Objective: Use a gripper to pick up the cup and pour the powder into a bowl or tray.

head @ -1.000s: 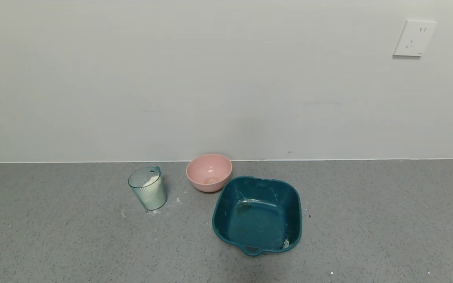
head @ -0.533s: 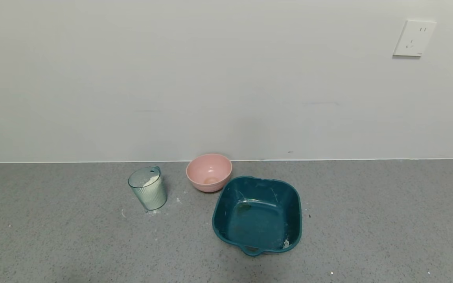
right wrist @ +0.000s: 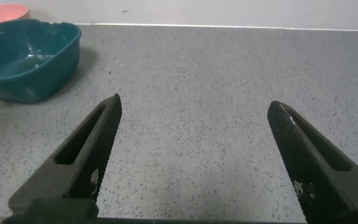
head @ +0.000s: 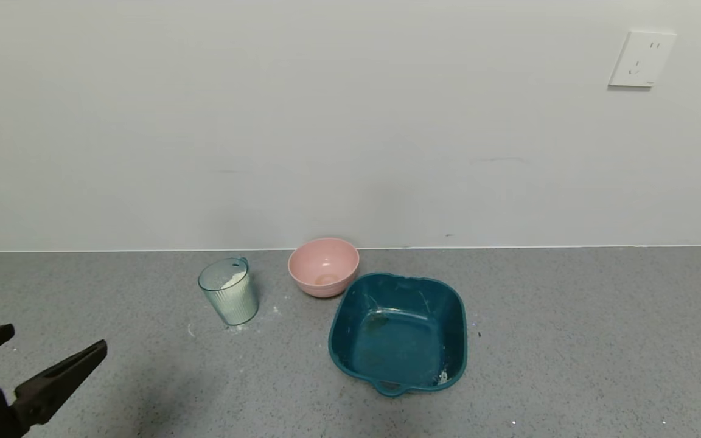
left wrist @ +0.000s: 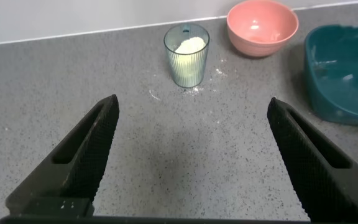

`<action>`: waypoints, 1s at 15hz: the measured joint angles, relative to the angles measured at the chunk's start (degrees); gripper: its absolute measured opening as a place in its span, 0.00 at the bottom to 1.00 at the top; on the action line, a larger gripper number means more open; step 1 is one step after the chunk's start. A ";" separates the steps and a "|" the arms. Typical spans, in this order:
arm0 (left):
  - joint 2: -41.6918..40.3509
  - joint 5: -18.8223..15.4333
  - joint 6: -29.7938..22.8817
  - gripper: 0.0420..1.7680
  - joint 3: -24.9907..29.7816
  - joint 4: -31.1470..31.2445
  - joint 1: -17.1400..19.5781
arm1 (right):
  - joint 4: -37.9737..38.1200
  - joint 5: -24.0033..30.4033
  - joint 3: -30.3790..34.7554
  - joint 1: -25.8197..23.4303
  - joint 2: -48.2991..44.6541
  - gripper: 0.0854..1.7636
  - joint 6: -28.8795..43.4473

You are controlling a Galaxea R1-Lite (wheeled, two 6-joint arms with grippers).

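The left pincer [head: 46,350] is nearest, high over the grey table [head: 569,340] on the near-left side of the cup, well apart from it, its two black fingers [left wrist: 82,158] spread wide and empty. The right pincer [right wrist: 194,155] does not show in the head view; its wrist view has it likewise released, holding nothing, parked over bare table to the right of the tray.

Next out is the teal tray [head: 457,328], to the near right of the cup, with only a few white smears inside. The ribbed translucent cup [head: 229,291] stands upright, clear of everything, with a scatter of white specks [head: 238,327] around its foot. Just to the right of the cup and slightly behind it sits the pink bowl [head: 324,266], touching or nearly touching the tray's far rim.

The powder [left wrist: 188,45] fills part of the cup. It looks light, thin-walled and a little springy, so a hard squeeze could deform it or puff powder out; the ribs should help against slipping. A grip across the mid-body, below the rim and off the rim tab [head: 243,261], seems safest, keeping it level until over the tray.
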 joint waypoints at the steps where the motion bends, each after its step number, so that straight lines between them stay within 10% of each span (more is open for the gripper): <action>1: 2.95 -0.01 0.06 0.97 -0.09 -1.38 0.00 | 0.02 0.00 0.00 0.00 0.00 0.97 0.00; 15: 37.02 1.04 -0.35 0.97 -2.12 -19.41 -4.28 | 0.02 0.00 0.00 0.02 0.00 0.97 0.00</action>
